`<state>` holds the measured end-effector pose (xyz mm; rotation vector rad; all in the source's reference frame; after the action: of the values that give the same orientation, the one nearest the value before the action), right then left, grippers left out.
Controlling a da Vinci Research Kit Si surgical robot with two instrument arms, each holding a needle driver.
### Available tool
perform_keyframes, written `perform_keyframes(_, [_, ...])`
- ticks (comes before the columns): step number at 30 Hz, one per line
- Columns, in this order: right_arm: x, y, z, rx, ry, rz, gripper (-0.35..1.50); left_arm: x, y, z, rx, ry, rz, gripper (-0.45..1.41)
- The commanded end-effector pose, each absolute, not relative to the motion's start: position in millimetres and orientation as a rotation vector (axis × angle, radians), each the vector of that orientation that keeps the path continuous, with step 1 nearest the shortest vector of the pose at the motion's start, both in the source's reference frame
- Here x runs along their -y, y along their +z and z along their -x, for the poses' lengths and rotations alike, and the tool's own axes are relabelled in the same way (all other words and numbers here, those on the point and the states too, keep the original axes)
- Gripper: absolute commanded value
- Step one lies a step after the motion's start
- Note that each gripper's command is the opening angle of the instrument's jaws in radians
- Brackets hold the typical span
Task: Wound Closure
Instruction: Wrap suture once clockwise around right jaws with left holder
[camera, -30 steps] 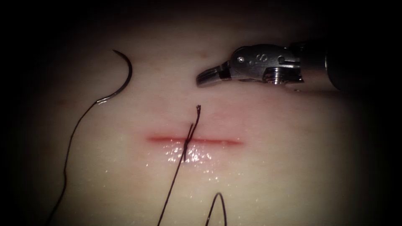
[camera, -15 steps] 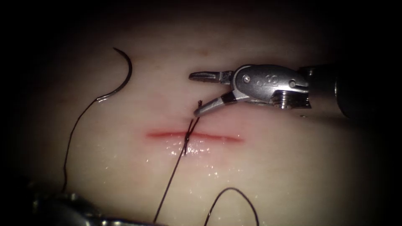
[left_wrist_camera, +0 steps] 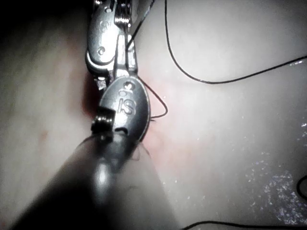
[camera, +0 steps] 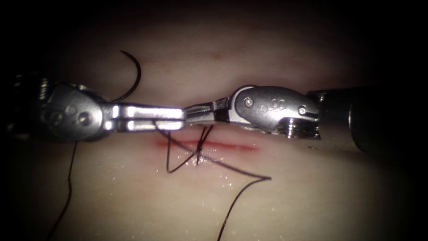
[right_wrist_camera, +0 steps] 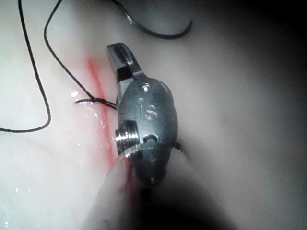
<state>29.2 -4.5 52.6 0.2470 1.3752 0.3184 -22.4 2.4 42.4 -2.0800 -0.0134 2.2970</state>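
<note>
**Two tools met over the cut**

Free of both tools, the needle lay on the tissue above and left of the cut, not driven in. Thread crossed the cut at a knot. The right tool had its jaws shut but empty, in front of the short thread end above the knot. The left tool lay tip to tip with it, jaws together, thread looped around them.
</note>
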Motion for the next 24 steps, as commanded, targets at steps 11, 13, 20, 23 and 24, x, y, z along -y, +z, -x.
perform_keyframes(11, [5.5,55.9,-33.5,-1.469,0.277,-0.247,-0.35,-4.4,45.9,23.0,0.077,2.218,2.236,-0.45])
perform_keyframes(13, [6.4,56.3,-34.0,-1.508,0.291,-0.268,-0.35,-5.0,46.0,23.2,0.067,2.179,2.275,-0.45])
perform_keyframes(20, [8.6,57.1,-35.0,-1.633,0.363,-0.309,-0.35,-7.3,47.7,23.9,0.032,2.129,2.364,-0.45])
perform_keyframes(23, [9.2,56.9,-35.2,-1.667,0.390,-0.309,-0.35,-8.3,49.4,23.8,0.018,2.105,2.392,-0.45])
perform_keyframes(24, [9.3,56.8,-35.2,-1.675,0.397,-0.313,-0.35,-8.4,49.9,23.8,0.015,2.102,2.398,-0.45])
